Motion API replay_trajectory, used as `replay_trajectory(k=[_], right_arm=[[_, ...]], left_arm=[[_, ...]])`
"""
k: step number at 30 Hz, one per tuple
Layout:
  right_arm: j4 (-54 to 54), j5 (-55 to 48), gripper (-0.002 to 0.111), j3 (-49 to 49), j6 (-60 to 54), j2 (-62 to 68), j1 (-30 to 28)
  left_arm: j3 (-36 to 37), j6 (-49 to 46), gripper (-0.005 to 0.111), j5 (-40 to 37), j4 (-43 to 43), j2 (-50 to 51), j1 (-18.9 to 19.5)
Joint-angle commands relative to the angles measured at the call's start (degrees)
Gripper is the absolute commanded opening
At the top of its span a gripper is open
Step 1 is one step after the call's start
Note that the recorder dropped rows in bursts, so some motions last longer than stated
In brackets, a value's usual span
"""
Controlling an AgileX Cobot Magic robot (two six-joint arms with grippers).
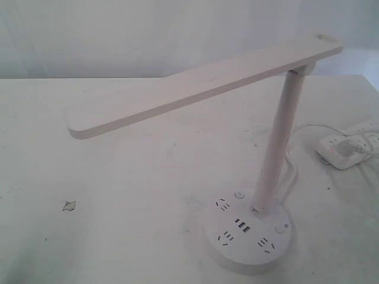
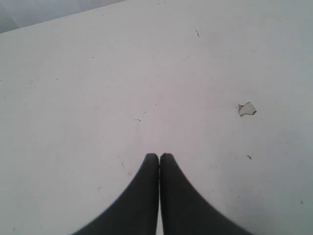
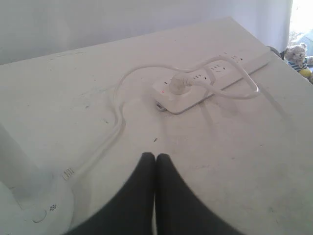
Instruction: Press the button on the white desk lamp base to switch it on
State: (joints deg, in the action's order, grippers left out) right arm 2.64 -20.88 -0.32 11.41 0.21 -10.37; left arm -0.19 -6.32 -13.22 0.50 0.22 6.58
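The white desk lamp stands on the white table, its long flat bar head reaching left from a slim stem. Its round lamp base shows socket groups, a row of USB ports and two small round buttons. No light shows from the head. Neither gripper appears in the exterior view. My left gripper is shut, empty, over bare table. My right gripper is shut, empty, with an edge of the lamp base and a button beside it.
A white power strip lies at the far right with a plug in it; the lamp's cord loops from it to the base. A small chip in the table surface lies at the left.
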Motion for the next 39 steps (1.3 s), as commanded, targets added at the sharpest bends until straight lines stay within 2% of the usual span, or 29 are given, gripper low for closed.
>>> replay_trajectory(k=[1, 19, 23, 27, 29, 33, 39], right_arm=[[-0.04, 0.40, 0.000, 0.32, 0.02, -0.21, 0.12], [-0.04, 1.81, 0.000, 0.32, 0.02, -0.21, 0.12], [0.34, 10.44, 0.000, 0.32, 0.71, -0.21, 0.12], [7.82, 25.17, 0.000, 0.32, 19.84, -0.21, 0.12], [8.03, 32.06, 0.000, 0.32, 26.73, -0.21, 0.12], [7.92, 41.09, 0.000, 0.32, 27.83, -0.21, 0.12], [7.92, 45.02, 0.000, 0.32, 28.90, -0.21, 0.12]], left_arm=[[0.19, 0.06, 0.000, -0.04, -0.07, -0.22, 0.03], [0.19, 0.06, 0.000, -0.04, -0.07, -0.22, 0.03], [0.19, 0.06, 0.000, -0.04, -0.07, -0.22, 0.03], [0.19, 0.06, 0.000, -0.04, -0.07, -0.22, 0.03], [0.19, 0.06, 0.000, -0.04, -0.07, -0.22, 0.03], [0.19, 0.06, 0.000, -0.04, -0.07, -0.22, 0.03], [0.19, 0.06, 0.000, -0.04, -0.07, -0.22, 0.03]])
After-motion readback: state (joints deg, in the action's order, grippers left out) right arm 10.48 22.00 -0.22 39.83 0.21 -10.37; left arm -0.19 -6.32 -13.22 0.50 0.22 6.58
